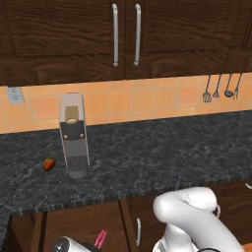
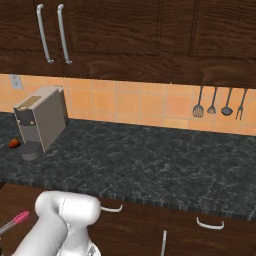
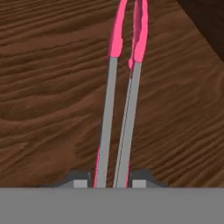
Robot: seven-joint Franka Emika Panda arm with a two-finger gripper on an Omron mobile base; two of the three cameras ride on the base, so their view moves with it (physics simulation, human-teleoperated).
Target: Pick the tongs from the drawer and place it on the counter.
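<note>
My gripper (image 3: 109, 183) is shut on the tongs (image 3: 117, 109), whose two thin grey arms run up from between the fingertips (image 3: 80, 183) to magenta-pink ends. Behind them is dark brown wood grain; I cannot tell whether it is the drawer. From the left base camera the pink ends of the tongs (image 1: 101, 238) poke up at the bottom edge, below the front of the black speckled counter (image 1: 157, 152). From the right base camera one pink end of the tongs (image 2: 18, 218) shows at the lower left, below the counter (image 2: 150, 160).
A grey coffee machine (image 1: 74, 135) (image 2: 40, 117) stands on the counter's left part with a small red fruit (image 1: 48, 164) (image 2: 14, 143) beside it. Dark utensils (image 1: 219, 91) (image 2: 220, 105) hang on the tiled wall. Cabinets with silver handles (image 1: 125, 34) hang above.
</note>
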